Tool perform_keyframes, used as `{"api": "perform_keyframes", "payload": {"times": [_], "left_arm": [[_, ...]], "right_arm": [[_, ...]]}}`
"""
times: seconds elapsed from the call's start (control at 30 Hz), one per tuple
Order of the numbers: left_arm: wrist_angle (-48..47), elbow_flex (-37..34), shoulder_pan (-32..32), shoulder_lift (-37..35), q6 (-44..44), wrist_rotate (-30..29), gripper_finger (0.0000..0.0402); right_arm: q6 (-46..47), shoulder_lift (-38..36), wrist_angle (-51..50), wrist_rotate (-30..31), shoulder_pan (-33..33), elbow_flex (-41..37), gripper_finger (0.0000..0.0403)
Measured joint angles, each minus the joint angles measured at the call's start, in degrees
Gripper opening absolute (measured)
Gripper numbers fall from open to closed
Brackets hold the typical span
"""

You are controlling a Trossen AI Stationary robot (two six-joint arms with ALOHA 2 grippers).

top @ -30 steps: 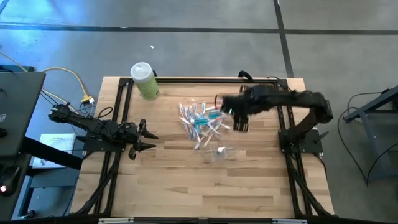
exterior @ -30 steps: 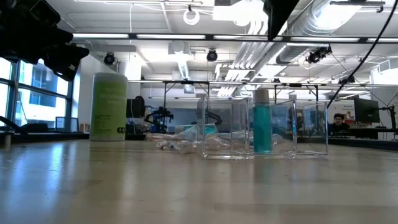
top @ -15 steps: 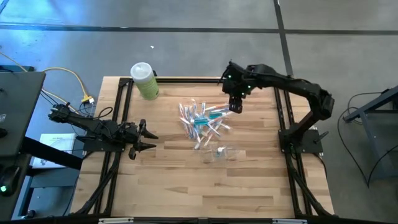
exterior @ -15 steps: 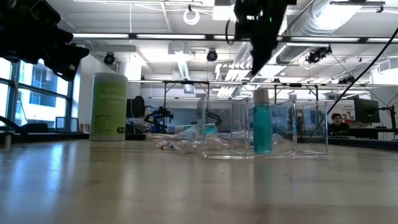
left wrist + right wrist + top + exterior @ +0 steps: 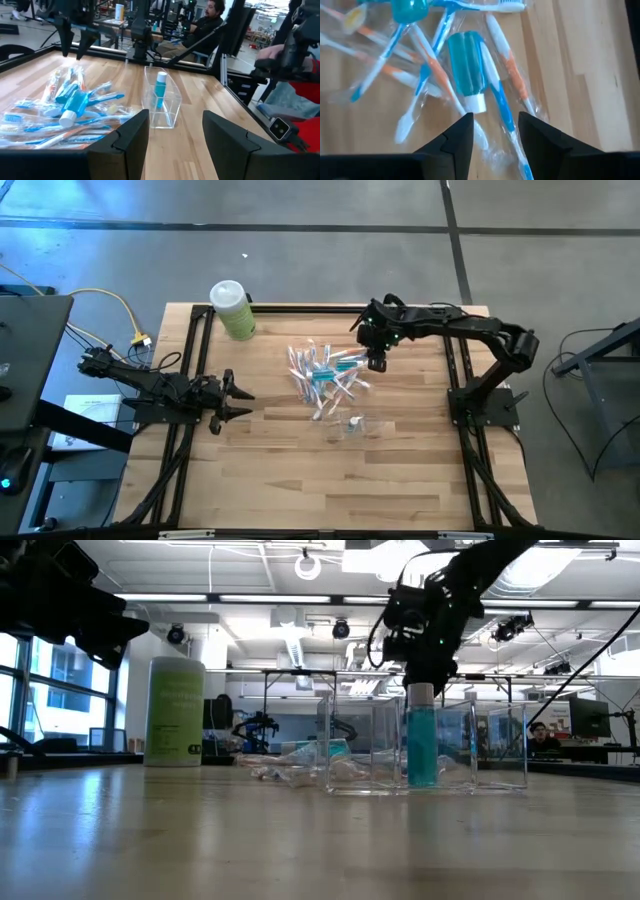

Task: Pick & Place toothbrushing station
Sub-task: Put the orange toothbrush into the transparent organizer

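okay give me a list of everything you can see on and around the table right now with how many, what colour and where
toothbrushes: a loose pile, too tangled to count, clear-wrapped with blue, teal and orange parts, middle of the table
teal tubes: three with white caps, two lying in the pile, one standing in the holder
clear plastic holder: one, see-through, on the table beside the pile, toward the front edge
light-green bottle: one, white cap, far left corner of the table
table: one, light wood, black frame
people: at least two, one seated in the room behind the table, one in red sleeves close by
left gripper: one, dark, open, at the left edge, empty
right gripper: one, dark, fingers apart, above the pile's right edge, holding nothing
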Motion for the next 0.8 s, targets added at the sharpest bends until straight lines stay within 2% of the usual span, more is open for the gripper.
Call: {"api": "perform_keyframes", "payload": {"times": [0.37, 0.8], "left_arm": [[0.0, 0.0, 0.0, 0.0, 2.2, 0.0, 0.018], [1.4, 0.0, 0.0, 0.0, 2.5, 0.1, 0.018]], "right_arm": [[0.4, 0.4, 2.9, 0.5, 2.3, -2.1, 0.0148], [0.0, 7.0, 4.1, 0.7, 3.1, -2.1, 0.0148]]}}
